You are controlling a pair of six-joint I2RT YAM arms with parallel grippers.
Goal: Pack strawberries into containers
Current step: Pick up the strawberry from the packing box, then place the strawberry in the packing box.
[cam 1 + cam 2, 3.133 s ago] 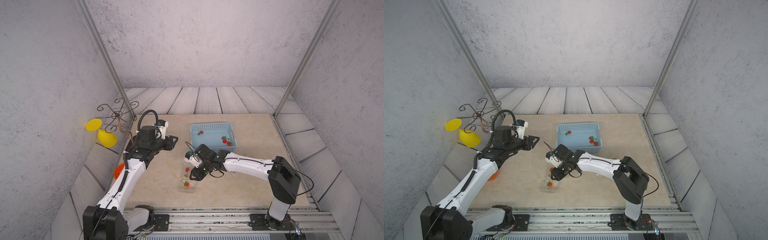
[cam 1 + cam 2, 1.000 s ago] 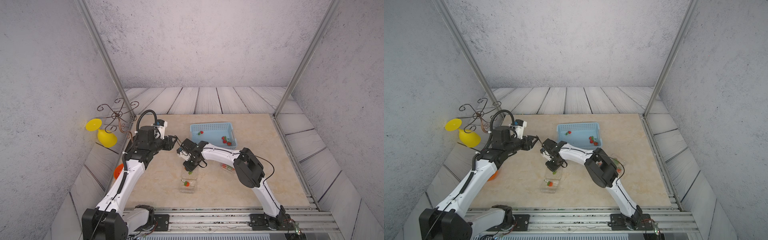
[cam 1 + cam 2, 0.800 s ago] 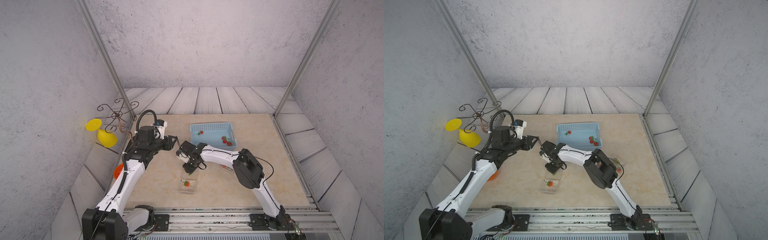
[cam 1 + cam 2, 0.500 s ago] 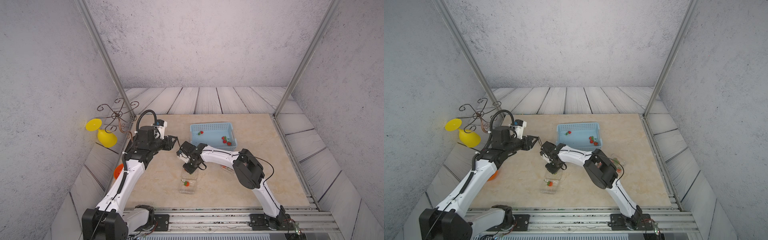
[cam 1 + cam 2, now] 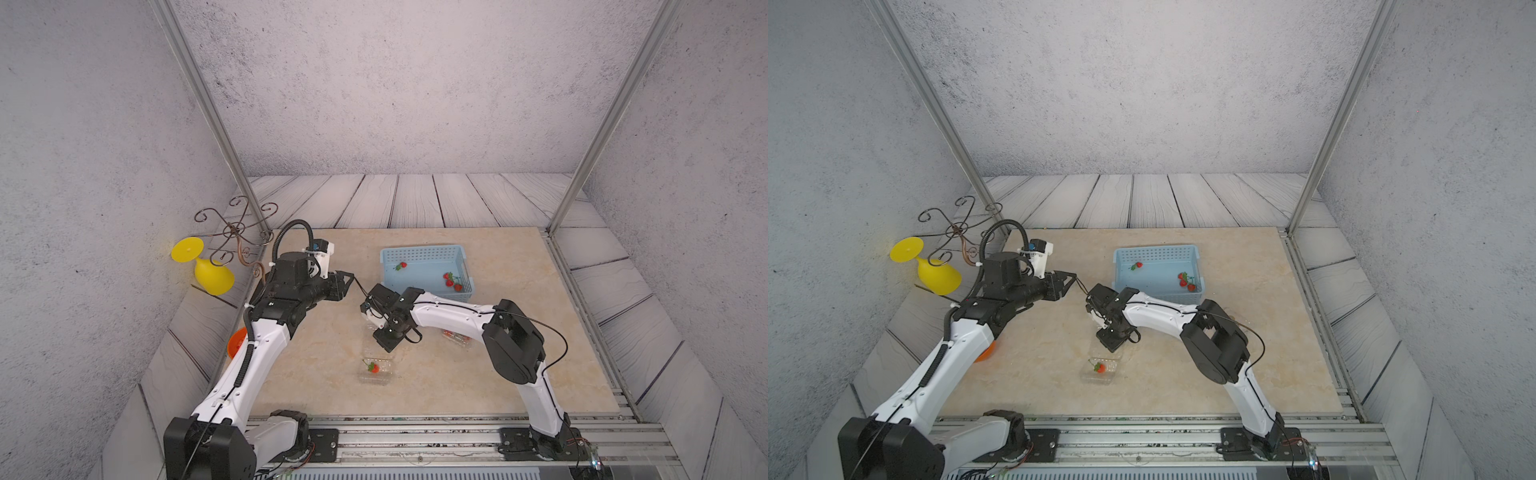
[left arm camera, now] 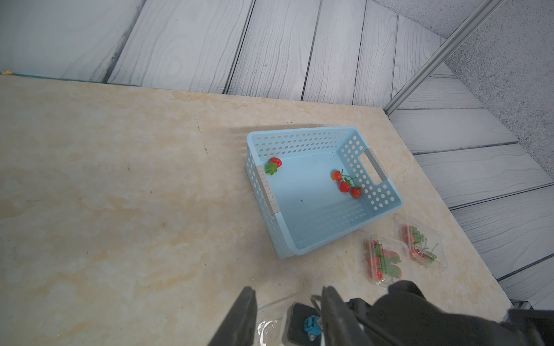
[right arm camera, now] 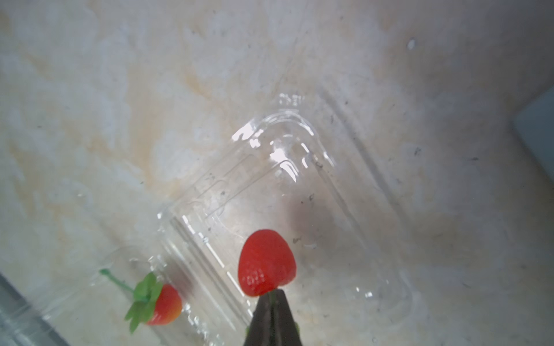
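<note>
My right gripper [image 7: 274,292] is shut on the green cap end of a red strawberry [image 7: 265,263]. It holds that berry over one half of an open clear container [image 7: 284,167]. A second strawberry [image 7: 165,305] lies in the container's other half. In both top views this container [image 5: 376,370] [image 5: 1100,370] sits just in front of the right gripper [image 5: 384,336]. My left gripper [image 6: 287,292] hovers open and empty above the table [image 5: 351,282], left of the basket. Two closed containers [image 6: 383,260] [image 6: 419,245] hold several strawberries.
A light blue perforated basket [image 5: 424,253] at mid-table holds one single strawberry [image 6: 275,163] and a cluster of three [image 6: 344,185]. An orange bowl [image 5: 237,343] shows beside the left arm. A yellow goblet [image 5: 212,274] and a wire stand [image 5: 235,228] are at the far left.
The right jaws have closed onto the strawberry over the open container, and the wrist has moved down and sideways. The left arm has not moved.
</note>
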